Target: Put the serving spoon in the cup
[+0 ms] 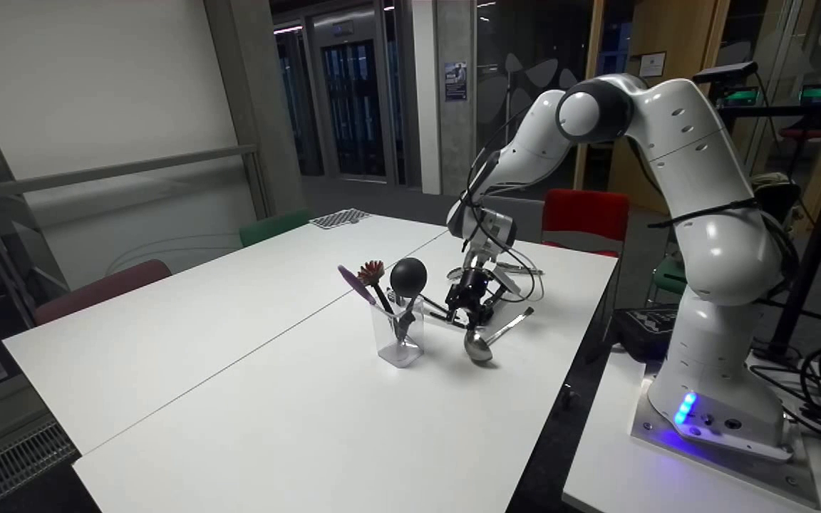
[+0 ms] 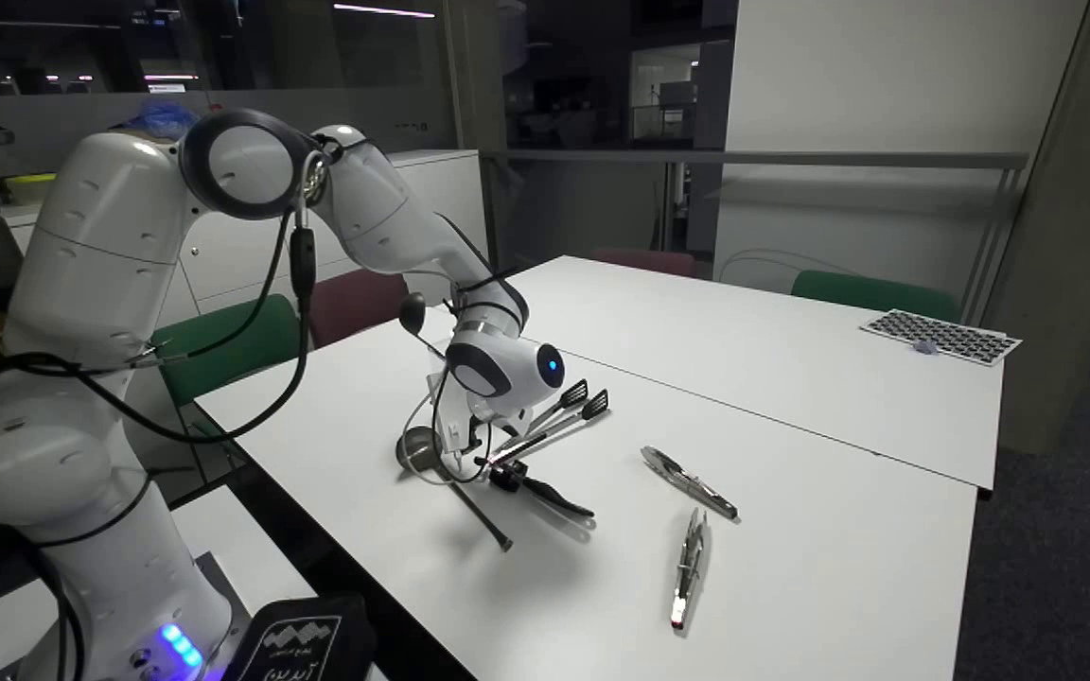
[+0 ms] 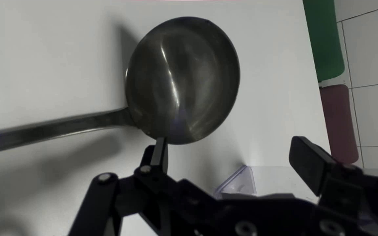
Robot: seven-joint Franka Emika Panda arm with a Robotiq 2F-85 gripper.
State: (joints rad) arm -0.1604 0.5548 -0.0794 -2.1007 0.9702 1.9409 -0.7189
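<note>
Gripper (image 3: 228,142): jaws wide apart, clamped on nothing; one fingertip (image 3: 162,154) overlaps the bowl's edge in the wrist view, though touching or not cannot be told.
Serving spoon (image 3: 182,82): lying on the table (image 1: 296,427), bowl just beyond the tips and mostly ahead of that finger; its handle (image 3: 61,127) runs outward, away from the opposite finger.
Spoon neck: where handle meets bowl, probably the best hold for the grasp that seems to be in hand; shift the jaws outward over it, turn them so both fingers straddle it, then lower squarely without nudging the rounded bowl, which could skid.
Slotted turners (image 2: 595,405): near the jaws, lying on the table; the fingers should avoid snagging their handles.
Cup (image 1: 387,338): upright, beside the jaws but apart; a black round-headed utensil (image 1: 408,276), a purple utensil (image 1: 355,285) and a red-brown brush (image 1: 371,273) lean in it.
Cup rim: likely wants a high lift, handle end down, aimed at a gap between those stems.
Tongs (image 2: 692,483): farther out from the jaws, apparently no hindrance.
</note>
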